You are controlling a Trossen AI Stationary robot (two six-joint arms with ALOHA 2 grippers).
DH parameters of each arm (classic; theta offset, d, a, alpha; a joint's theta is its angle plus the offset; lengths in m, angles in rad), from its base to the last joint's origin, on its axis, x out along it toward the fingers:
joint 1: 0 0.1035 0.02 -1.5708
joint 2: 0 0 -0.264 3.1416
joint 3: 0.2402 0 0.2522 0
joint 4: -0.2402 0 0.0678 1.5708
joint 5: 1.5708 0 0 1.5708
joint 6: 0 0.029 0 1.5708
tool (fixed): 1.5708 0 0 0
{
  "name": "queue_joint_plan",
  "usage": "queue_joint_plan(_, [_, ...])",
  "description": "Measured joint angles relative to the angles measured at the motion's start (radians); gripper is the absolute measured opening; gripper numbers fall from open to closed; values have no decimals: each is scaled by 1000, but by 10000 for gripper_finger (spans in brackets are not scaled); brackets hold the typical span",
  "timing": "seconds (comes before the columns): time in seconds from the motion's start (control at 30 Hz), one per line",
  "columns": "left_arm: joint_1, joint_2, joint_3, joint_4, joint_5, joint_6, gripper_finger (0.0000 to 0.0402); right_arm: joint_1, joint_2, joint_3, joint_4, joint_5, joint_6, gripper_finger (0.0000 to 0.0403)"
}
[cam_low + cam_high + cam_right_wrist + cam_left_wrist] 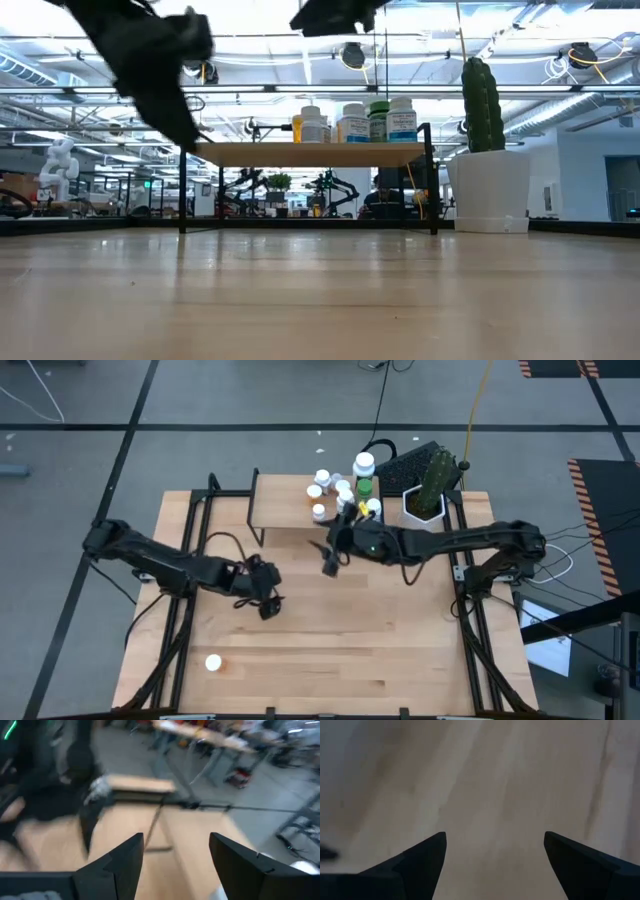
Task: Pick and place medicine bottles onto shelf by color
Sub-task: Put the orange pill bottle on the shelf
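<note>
A: Wooden slat tabletop, lab behind. Bottles?

B: Most small white-capped medicine bottles, white and green, crowd the right end of the low light-wood shelf on black legs, likely grouped by colour. One orange bottle lies alone at the front left.

A: Grippers?

B: Left gripper over bare wood, fingers spread, empty, probably nearest that stray. Right gripper just before the shelf, fingers apart, holding nothing.

The high camera looked straight down on the whole table. The low camera sat at tabletop height, facing level across the boards toward the shelf and the room behind; both views shared that shelf. Each wrist camera looked forward past its own two fingers, the left one close to the wood.
</note>
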Motion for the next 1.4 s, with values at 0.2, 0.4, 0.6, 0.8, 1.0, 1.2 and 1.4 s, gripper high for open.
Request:
queue_joint_plan(0.2, [-135,-108,0,-287,20,-350,337,40,-1,-73,-73,-99,-8,219])
queue_joint_plan(0.4, [-290,-155,19,-400,165,-683,337,50,0,-318,245,-126,-11,219])
queue_joint_plan(0.6, [-453,-135,56,-362,280,-977,337,44,0,-537,677,-278,-87,219])
queue_joint_plan(0.8, [-619,-82,71,-338,379,-1292,337,45,0,-623,916,-406,-119,219])
queue_joint_plan(1.0, [-705,1,71,-306,399,-1442,337,44,-1,-623,890,-404,-119,219])
queue_joint_plan(1.2, [-710,57,71,-305,402,-1420,337,44,-1,-623,888,-404,-102,219])
queue_joint_plan(1.4, [-710,111,71,-310,410,-1390,337,44,-1,-623,888,-403,-87,219])
